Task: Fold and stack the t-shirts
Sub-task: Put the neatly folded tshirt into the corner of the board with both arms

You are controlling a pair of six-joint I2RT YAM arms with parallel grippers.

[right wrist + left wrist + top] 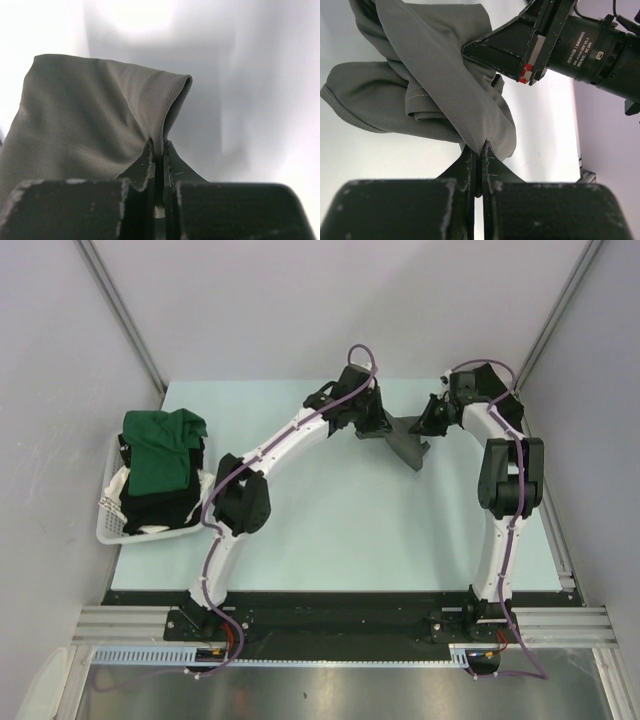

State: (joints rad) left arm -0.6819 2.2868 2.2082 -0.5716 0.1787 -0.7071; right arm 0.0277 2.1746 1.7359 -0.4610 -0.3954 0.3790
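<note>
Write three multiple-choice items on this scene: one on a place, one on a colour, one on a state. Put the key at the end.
1. Where is the dark green t-shirt?
A. On top of the pile in the white basket at the table's left edge
B. Spread flat mid-table
C. On the rail by the arms' bases

2. What colour is the held t-shirt, pinched by the left tool and the right tool?
A. Black
B. White
C. Grey

3. How does the left tool stand?
A. Wide open above the cloth
B. Shut on the cloth
C. Shut on nothing

Key:
1 A: in the top view, green cloth caps the basket's pile.
2 C: both wrist views show grey weave at the fingers.
3 B: its fingers meet with a fold of cloth caught between them.
</note>
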